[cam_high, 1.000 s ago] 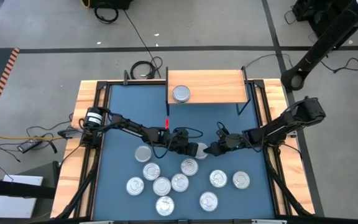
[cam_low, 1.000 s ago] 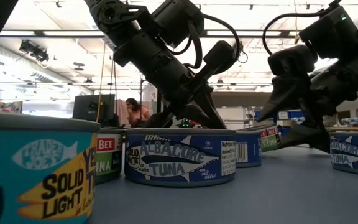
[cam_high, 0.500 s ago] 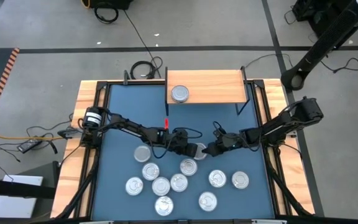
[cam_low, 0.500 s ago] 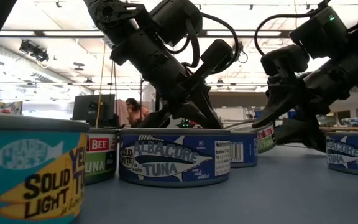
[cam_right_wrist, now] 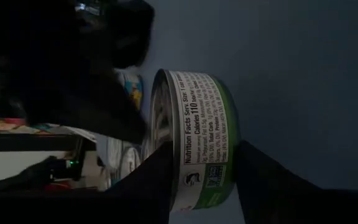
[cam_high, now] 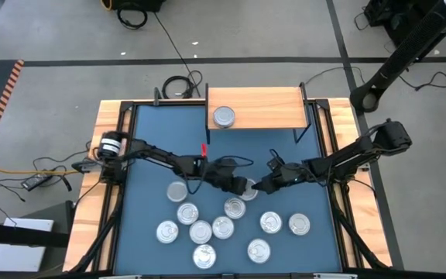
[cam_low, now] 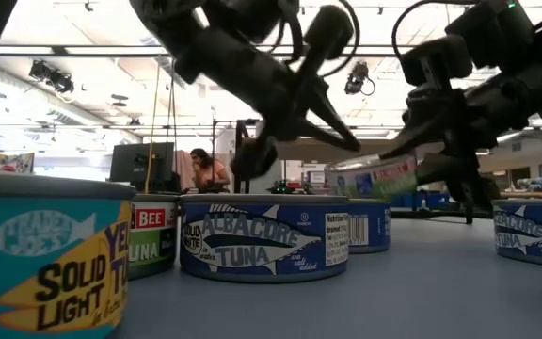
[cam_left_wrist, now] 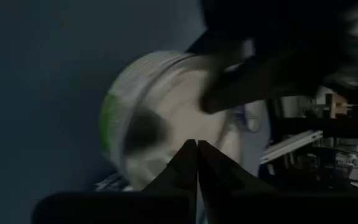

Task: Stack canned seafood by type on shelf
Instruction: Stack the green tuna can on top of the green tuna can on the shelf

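Note:
A green-labelled can of seafood (cam_right_wrist: 207, 106) hangs just above the blue table near its middle, with my right gripper (cam_right_wrist: 205, 149) shut on it; the high view shows this can (cam_high: 248, 186) between my two grippers. My left gripper (cam_left_wrist: 196, 146) is shut, and its tips are close over the can's silver lid (cam_left_wrist: 160, 112). Several more cans (cam_high: 207, 225) sit on their bases on the near half of the table. The light-wood shelf (cam_high: 265, 108) stands at the far edge with one can (cam_high: 224, 117) on it. My right gripper pinches the can between its two fingers, one on the lid (cam_right_wrist: 160, 134) and one on the opposite flat face, which is hidden. The fingers come slanting down from the table's right. The can (cam_low: 374, 177) is lifted clear of the table and slightly tilted. My left gripper's shut tips (cam_low: 351, 143) are beside the can's lid; I cannot tell whether they touch it.
In the low view a teal can (cam_low: 45, 254) and a blue albacore tuna can (cam_low: 266, 235) stand close to the camera. Wooden strips (cam_high: 108, 155) edge the table. A strip of bare blue table (cam_high: 169, 147) lies between the cans and the shelf.
My right gripper has shut on the green-labelled can and risen a little, lifting it off the table. My left gripper has gone up and tipped, staying shut.

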Controlling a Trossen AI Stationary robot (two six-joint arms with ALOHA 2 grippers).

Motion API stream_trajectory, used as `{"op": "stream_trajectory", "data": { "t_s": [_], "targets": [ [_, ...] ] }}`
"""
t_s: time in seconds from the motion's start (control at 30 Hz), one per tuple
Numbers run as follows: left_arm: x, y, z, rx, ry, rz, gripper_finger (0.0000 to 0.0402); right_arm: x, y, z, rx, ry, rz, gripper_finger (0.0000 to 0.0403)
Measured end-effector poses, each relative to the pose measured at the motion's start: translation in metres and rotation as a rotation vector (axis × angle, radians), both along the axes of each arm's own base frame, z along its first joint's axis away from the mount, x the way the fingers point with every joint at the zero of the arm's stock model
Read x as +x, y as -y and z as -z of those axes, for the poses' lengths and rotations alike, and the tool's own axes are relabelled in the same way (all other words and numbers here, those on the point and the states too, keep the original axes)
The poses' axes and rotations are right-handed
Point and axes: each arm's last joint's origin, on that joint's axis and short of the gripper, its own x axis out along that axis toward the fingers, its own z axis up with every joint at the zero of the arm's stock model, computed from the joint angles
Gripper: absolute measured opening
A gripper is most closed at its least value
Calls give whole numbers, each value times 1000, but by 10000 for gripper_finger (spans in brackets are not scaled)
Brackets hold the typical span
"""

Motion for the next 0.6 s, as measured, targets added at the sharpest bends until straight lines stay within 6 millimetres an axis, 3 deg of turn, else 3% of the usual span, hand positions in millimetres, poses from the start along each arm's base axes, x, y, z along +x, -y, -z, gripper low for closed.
{"op": "stream_trajectory", "data": {
  "t_s": [0.13,0.27,0.5,0.6],
  "targets": [
    [-9,-2,-22,38,17,-14,15,-1,0,-2,5,10,3,133],
    [-23,-4,-56,74,72,-26,12,0,1,-9,29,64,41,133],
    [-73,-12,-133,226,200,-136,5,7,9,-41,54,288,206,133],
    [-98,-17,-158,308,237,-211,5,18,17,-63,21,362,281,132]
  ]
}}
